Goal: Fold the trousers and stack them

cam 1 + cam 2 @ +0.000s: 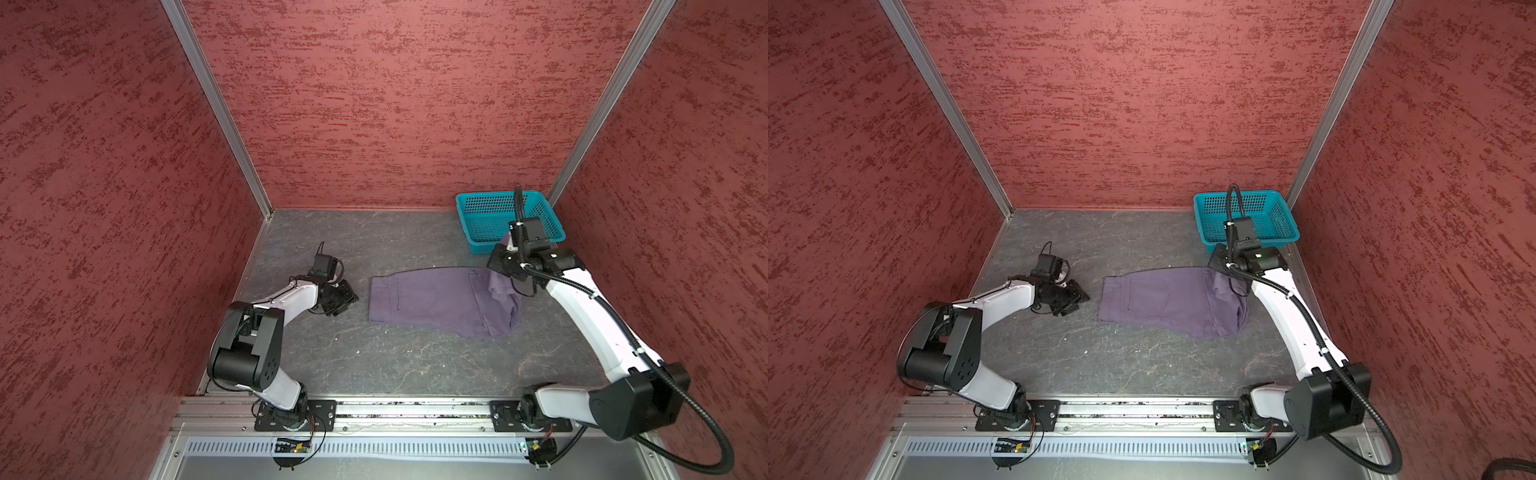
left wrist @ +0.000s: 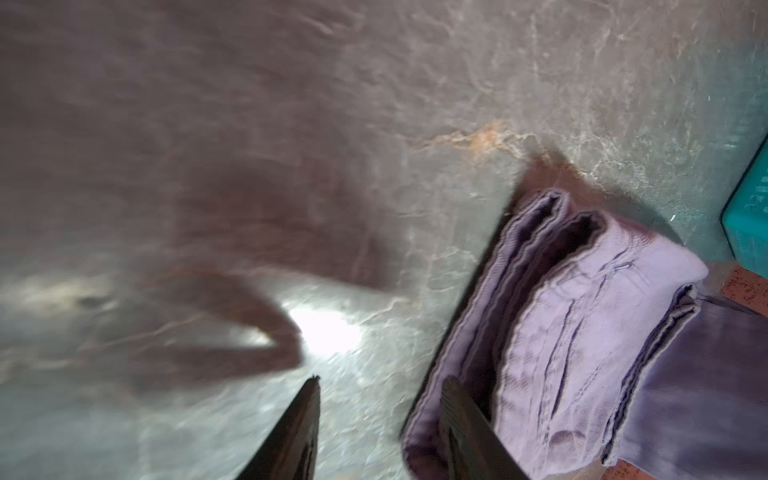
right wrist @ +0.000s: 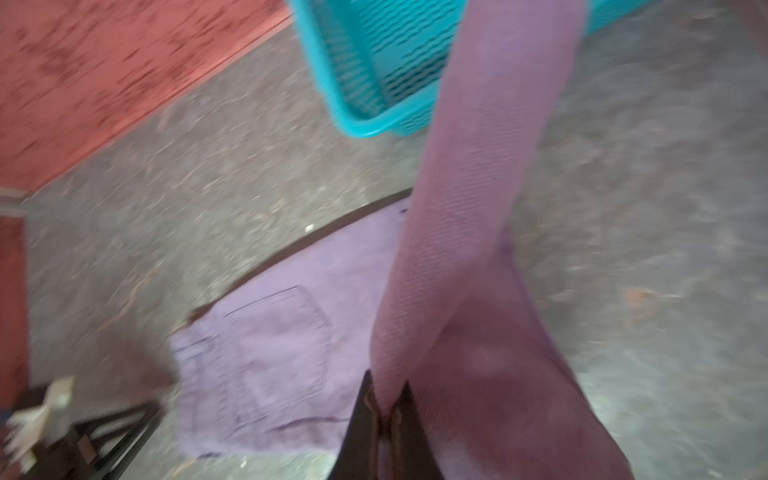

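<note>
Trousers: I see the trousers (image 1: 432, 301) lying mid-worktop (image 1: 374, 353), near the teal basket (image 1: 469, 199).
Right tool (image 3: 386, 380): clamped on their lifted right end.
Left tool (image 2: 382, 380): jaws apart, empty, beside their left end.

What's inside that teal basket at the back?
Only the basket's bare perforated floor shows. The right arm and its cable cover its near right part, and in the right wrist view the lifted trousers hide a strip, so those spots can't be checked.
</note>
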Controlling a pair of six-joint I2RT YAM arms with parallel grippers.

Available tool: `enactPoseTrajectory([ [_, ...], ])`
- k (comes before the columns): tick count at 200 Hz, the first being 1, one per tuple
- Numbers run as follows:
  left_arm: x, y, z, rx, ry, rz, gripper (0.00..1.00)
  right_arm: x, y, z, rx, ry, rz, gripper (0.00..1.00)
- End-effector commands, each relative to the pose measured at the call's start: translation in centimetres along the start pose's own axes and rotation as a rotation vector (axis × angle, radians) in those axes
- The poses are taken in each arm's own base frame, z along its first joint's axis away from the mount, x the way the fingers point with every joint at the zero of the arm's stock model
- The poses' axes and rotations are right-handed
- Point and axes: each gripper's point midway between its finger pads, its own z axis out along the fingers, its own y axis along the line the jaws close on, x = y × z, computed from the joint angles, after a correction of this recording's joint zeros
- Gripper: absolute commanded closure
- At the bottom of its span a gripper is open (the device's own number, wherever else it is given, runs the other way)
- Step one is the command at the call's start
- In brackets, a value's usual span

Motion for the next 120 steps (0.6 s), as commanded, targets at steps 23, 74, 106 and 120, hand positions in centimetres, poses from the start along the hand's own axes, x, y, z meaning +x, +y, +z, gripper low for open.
enactPoseTrajectory([
  [23,1.2,-0.8,2.3,-0.004,0.026,0.006,0.53,0.1,9.4,-0.2,-0.217,-0.022,-0.033,1.00],
  [74,2.2,-0.7,3.6,-0.016,0.049,0.007,0.55,5.3,17.2,2.8,-0.326,0.105,-0.145,1.00],
  [106,2.4,-0.5,4.3,-0.021,0.057,-0.002,0.55,8.9,20.2,4.5,-0.365,0.185,-0.196,1.00],
  [120,2.4,-0.4,4.5,-0.021,0.060,-0.005,0.55,10.3,21.1,5.2,-0.373,0.216,-0.218,1.00],
])
